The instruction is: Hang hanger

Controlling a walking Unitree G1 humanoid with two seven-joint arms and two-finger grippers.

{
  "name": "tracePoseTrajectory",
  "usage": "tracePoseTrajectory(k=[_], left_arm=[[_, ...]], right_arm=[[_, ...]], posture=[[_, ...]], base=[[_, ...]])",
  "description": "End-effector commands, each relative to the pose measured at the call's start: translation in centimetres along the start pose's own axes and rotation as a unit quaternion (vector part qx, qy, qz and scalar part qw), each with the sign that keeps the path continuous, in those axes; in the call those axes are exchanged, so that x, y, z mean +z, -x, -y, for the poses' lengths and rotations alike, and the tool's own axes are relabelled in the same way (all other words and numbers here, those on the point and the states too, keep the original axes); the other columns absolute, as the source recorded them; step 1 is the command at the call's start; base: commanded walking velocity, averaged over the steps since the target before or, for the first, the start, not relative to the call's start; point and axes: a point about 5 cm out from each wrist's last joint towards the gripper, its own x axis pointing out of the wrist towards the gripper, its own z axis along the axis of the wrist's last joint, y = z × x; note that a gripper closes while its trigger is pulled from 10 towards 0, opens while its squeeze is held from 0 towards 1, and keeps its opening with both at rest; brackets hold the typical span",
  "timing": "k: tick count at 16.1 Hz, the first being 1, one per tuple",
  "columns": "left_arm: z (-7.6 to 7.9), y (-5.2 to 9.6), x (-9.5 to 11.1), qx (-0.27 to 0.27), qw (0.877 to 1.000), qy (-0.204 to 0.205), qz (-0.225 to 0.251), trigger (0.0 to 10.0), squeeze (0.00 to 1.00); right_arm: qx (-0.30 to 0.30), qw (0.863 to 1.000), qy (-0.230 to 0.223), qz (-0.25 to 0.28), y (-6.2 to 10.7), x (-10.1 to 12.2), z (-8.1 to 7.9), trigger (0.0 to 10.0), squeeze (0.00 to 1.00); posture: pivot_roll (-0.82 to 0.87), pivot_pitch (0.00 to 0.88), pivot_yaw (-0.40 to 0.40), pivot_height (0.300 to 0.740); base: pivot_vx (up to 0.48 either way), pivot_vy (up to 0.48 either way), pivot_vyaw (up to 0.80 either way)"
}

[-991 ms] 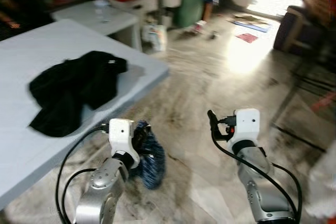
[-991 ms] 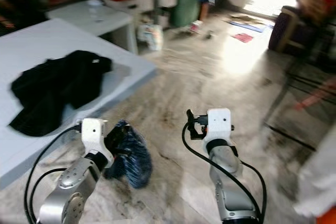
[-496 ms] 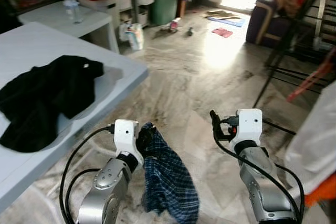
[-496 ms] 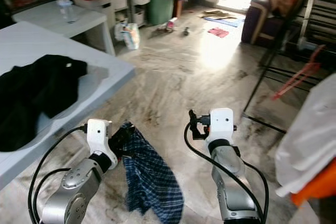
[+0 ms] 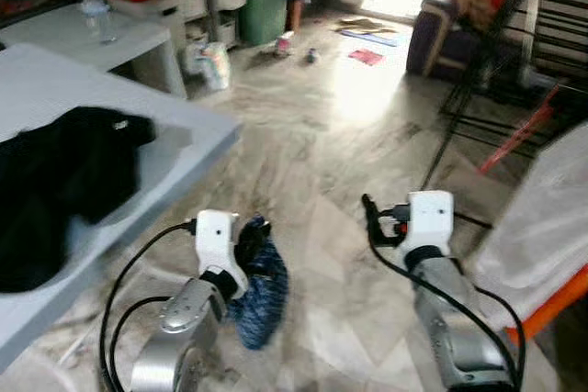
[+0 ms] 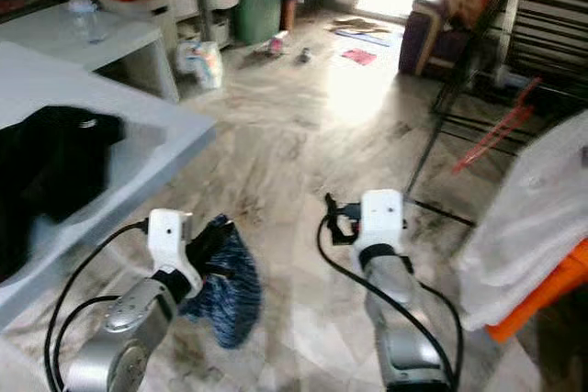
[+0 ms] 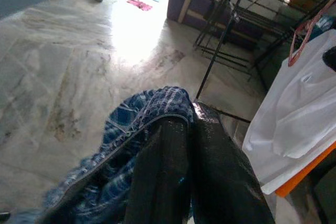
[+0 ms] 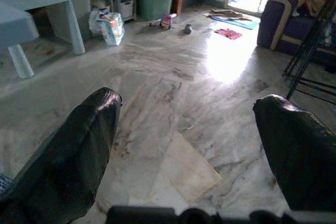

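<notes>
Cloth in a blue-and-white plaid weave, the blue plaid garment (image 5: 257, 293), hangs bunched from the left claw (image 5: 246, 243) over the marbled grey stone floor (image 5: 322, 144). In the left wrist view the two black fingers (image 7: 168, 182) are pressed together with a fold of the garment pinched between them; the checked fabric drapes in loose folds to one side of the fingers, and a stitched hem runs along the upper fold. No hanger can be made out inside the garment.

The right claw (image 5: 369, 218) is held forward above the floor, well apart from the garment. In the right wrist view its fingers (image 8: 73, 156) are spread wide with bare floor between them.

To the robot's left stands a pale grey counter (image 5: 197, 126) carrying a crumpled black garment (image 5: 64, 181). To the right stands a black metal drying rack (image 5: 496, 61), with a red plastic hanger (image 5: 519, 130) near its lower rails. A white cloth (image 5: 542, 218) hangs at the right edge, just above an orange edge (image 5: 551, 305).
</notes>
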Motion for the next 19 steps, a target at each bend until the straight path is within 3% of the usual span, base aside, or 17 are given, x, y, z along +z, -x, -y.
tracePoseTrajectory(k=[1, 12, 15, 19], left_arm=[[0.8, -0.2, 0.4, -0.019, 1.0, -0.002, 0.008, 10.0, 0.0], [0.2, 0.5, 0.4, -0.011, 1.0, -0.002, 0.003, 10.0, 0.0], [-0.3, 0.3, 0.4, 0.024, 1.0, -0.012, -0.004, 10.0, 0.0], [-0.7, 0.2, 0.7, 0.027, 1.0, 0.008, -0.001, 10.0, 0.0]], right_arm=[[-0.011, 1.0, 0.004, -0.005, 0.1, 0.0, 0.7, 10.0, 0.0], [-0.014, 1.0, 0.014, -0.007, 0.3, -0.2, 1.1, 10.0, 0.0], [-0.017, 1.0, 0.011, -0.01, 0.5, -0.4, 1.1, 10.0, 0.0], [-0.02, 1.0, 0.01, -0.011, 0.5, -0.5, 1.1, 10.0, 0.0]], posture=[[-0.02, 0.0, -0.042, 0.74], [-0.02, 0.0, -0.04, 0.74], [-0.02, 0.0, -0.037, 0.74], [-0.02, 0.0, -0.031, 0.74]], base=[[0.0, -0.375, 0.0], [0.0, -0.378, 0.0], [0.0, 0.0, 0.0], [0.0, 0.0, 0.0]])
